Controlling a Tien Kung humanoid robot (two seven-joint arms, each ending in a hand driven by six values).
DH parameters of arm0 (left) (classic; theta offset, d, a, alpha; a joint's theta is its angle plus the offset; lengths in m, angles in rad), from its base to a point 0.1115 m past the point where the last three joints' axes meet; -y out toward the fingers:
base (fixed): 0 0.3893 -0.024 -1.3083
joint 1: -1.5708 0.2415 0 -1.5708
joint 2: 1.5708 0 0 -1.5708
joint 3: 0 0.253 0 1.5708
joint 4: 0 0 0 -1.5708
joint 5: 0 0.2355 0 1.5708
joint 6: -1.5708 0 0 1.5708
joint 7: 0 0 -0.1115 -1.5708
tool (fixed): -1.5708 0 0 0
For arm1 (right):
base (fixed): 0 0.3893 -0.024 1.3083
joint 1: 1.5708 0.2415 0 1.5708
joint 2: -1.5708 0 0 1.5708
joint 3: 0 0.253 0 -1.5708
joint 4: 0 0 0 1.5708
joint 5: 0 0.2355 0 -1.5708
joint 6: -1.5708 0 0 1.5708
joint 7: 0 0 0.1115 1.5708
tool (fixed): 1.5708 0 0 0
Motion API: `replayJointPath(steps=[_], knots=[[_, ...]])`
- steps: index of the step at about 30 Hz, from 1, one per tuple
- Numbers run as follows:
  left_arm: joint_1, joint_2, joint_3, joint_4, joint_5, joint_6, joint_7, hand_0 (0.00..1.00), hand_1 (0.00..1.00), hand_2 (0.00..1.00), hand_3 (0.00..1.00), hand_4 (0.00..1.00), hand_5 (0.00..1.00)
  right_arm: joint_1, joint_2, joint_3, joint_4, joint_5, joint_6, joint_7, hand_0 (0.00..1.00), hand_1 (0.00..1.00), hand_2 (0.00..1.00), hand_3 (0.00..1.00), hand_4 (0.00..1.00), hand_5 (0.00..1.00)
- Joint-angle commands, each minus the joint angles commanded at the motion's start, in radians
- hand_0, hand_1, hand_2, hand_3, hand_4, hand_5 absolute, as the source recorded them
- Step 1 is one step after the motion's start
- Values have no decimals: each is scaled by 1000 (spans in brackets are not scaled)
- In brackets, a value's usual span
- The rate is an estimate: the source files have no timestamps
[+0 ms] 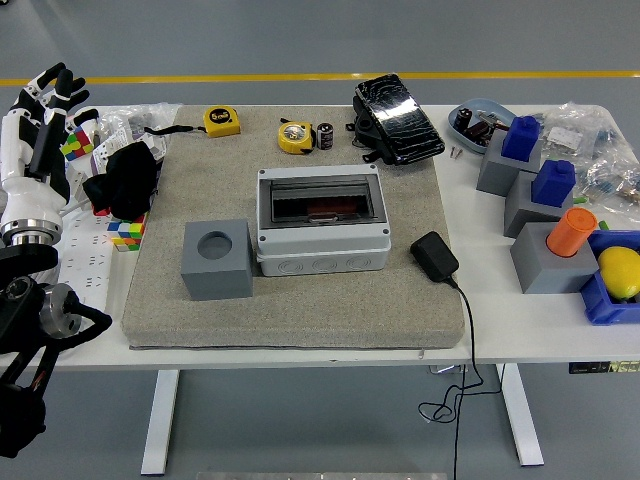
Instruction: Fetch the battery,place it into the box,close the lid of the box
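A small black cylindrical battery (325, 136) stands on the grey mat's far edge, beside a yellow tape measure (295, 136). The grey box (322, 222) sits mid-mat with its dark see-through lid down; something reddish shows through the lid. My left hand (45, 100) is raised at the picture's far left, over the table's left end, fingers spread and holding nothing, far from the battery and the box. The right arm is out of view.
A grey cube with a round hole (216, 260) stands left of the box. A black adapter (434, 256) with cable lies to its right, a black pouch (397, 118) behind. Grey and blue blocks (520, 160), an orange cylinder (571, 231) and a lemon (620, 272) crowd the right side.
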Motion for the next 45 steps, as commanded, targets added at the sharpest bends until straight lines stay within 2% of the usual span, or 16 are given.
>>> replayJointPath(steps=[8,20,37,45], knots=[[2,-1,-32,-22,8,-6,15,561,708,681,739,969,571,8,-1,-5,-1,3,1,0,624,646,665,570,980,538],[13,15,-61,-59,16,-11,23,560,704,682,734,961,565,17,-9,-19,1,1,0,0,624,644,665,570,981,538],[18,31,-62,-78,27,-16,31,563,697,682,733,958,565,21,-13,-30,1,3,0,-1,624,644,665,570,981,538],[21,28,-67,-84,36,-15,34,561,696,682,733,956,568,19,-12,-26,1,2,-1,-1,624,645,665,570,981,538]])
